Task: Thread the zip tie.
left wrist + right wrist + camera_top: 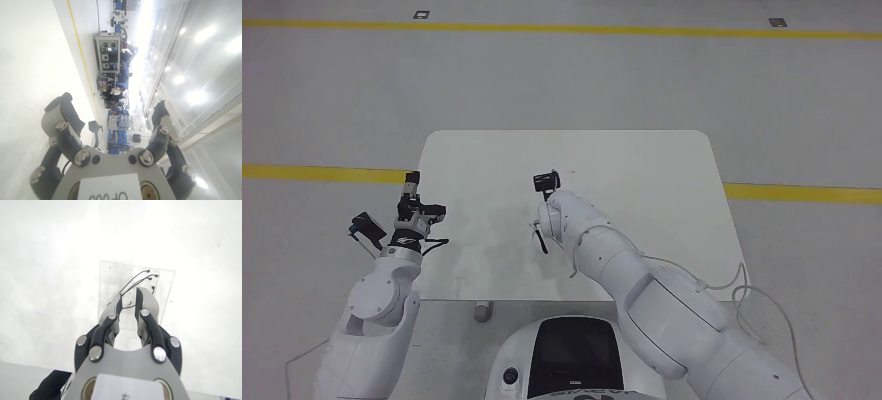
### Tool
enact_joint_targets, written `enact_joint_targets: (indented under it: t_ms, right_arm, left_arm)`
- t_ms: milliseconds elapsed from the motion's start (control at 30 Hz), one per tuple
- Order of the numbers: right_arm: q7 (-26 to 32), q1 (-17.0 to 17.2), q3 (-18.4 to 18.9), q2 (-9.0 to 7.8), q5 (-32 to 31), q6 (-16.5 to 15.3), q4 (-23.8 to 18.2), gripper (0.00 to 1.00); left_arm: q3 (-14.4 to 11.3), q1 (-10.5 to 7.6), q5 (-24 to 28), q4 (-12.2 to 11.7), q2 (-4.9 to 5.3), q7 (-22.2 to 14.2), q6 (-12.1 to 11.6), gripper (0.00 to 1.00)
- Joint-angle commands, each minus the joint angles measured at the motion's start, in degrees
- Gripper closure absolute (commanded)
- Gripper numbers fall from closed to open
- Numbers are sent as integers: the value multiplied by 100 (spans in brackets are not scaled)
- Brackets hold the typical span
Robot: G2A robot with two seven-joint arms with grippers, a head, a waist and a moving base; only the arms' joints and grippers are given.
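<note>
The right gripper's (129,292) jaws are set narrowly apart above black zip ties (140,280) in a clear tray (166,289) at mid-counter (642,200). At 9 o'clock, the left gripper's (113,99) jaws are spread wide, empty.

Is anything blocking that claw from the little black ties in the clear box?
Nothing visible does. The right gripper hangs open right over the clear tray, and the zip ties lie uncovered just beneath it.
</note>
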State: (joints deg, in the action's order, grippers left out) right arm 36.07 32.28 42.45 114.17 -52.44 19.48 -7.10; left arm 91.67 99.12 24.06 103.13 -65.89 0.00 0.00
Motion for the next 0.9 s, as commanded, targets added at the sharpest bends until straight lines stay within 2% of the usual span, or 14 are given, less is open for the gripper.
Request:
enact_joint_targets:
  t_ms: [0,367,667,867]
  right_arm:
    - [28,-1,-31,8,2,0,2,84]
    - [160,2,-228,30,61,0,38,84]
    - [89,-115,-336,73,215,0,247,82]
    - [22,-59,-489,84,336,0,122,82]
  left_arm:
    - [0,0,0,0,0,0,0,0]
    - [0,0,0,0,0,0,0,0]
    - [0,0,0,0,0,0,0,0]
    - [0,0,0,0,0,0,0,0]
